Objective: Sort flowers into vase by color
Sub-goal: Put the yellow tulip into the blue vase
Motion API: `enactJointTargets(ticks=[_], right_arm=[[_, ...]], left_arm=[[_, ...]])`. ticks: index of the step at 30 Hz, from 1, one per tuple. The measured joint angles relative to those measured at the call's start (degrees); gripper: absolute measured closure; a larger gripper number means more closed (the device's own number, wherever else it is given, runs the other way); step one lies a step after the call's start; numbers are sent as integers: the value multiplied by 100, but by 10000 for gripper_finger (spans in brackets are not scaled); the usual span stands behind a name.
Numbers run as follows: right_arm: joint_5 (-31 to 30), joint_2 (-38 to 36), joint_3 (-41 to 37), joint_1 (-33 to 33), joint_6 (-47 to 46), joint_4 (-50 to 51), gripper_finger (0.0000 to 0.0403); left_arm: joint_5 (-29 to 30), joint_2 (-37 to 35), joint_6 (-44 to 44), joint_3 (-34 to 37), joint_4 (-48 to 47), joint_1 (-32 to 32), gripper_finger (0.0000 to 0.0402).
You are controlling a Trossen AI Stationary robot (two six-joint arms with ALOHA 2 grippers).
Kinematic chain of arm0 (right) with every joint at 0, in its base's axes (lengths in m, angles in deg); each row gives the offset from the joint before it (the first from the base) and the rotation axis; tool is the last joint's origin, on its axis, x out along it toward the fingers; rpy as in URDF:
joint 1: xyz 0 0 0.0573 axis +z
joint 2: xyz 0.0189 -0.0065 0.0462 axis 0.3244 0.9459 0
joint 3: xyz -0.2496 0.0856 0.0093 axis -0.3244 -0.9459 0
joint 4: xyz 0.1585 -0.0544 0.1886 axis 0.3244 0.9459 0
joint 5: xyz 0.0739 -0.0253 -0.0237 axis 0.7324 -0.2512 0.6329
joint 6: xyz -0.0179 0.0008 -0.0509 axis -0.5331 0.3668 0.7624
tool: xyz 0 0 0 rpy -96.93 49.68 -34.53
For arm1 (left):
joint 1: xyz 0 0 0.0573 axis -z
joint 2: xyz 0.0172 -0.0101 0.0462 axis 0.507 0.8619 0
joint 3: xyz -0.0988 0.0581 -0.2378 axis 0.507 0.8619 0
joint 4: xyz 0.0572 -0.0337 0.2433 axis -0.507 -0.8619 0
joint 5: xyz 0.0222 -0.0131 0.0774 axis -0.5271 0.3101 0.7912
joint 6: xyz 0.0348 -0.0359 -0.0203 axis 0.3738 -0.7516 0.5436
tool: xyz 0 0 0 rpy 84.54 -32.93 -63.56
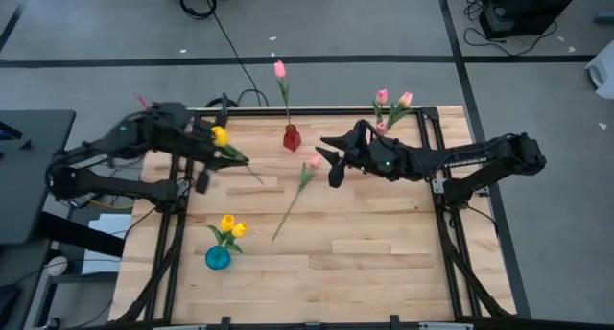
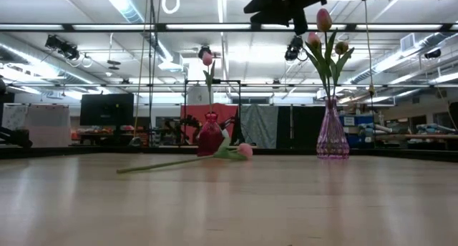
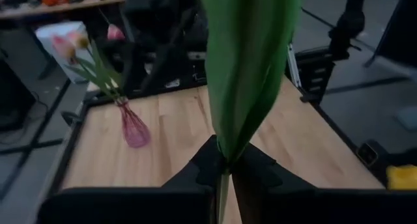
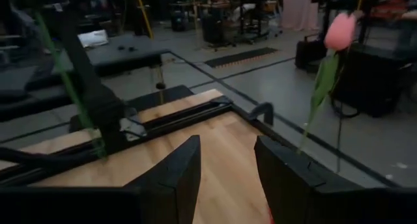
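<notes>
- My left gripper [image 1: 233,155] is clamped on a yellow flower [image 1: 221,135], raised over the table's [image 1: 384,253] left rear
- My right gripper [image 1: 323,158] hangs with jaws apart beside the red vase [image 1: 291,137], which holds one pink flower [image 1: 280,69]
- Pink vase [image 2: 332,134]: three pink flowers [image 1: 393,100]
- Blue vase [image 1: 218,257]: two yellow flowers [image 1: 232,224]
- One pink flower [image 1: 299,184] lies loose mid-table

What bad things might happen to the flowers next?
1. The left gripper pinches a yellow tulip by its thin stem, well above the table; it might slip out or bend.
2. The open right gripper hangs close to the red vase, which holds one tall pink tulip; a bump might tip it.
3. A pink tulip lies flat on the table below that gripper and might get squashed.
</notes>
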Motion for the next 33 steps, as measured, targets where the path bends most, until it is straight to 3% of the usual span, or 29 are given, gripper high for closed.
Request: enactJointTargets(ticks=[5, 16, 22, 27, 33], right_arm=[[37, 0, -211, 322, -396, -90, 247], [-841, 0, -434, 1072, -367, -507, 247], [-996, 0, -433, 1124, -371, -541, 249], [-1098, 0, -433, 1121, -414, -526, 249], [-1357, 2, -433, 1122, -399, -648, 249]], left_arm=[[-259, -269, 176, -598, -949, -4, 367], [-1734, -1662, -768, -87, -2263, 11, 373], [-2047, -2460, -1269, 350, -2204, 11, 374], [-2003, -3025, -1736, 1152, -1592, 11, 374], [-2417, -3566, -2068, 2140, -748, 11, 375]])
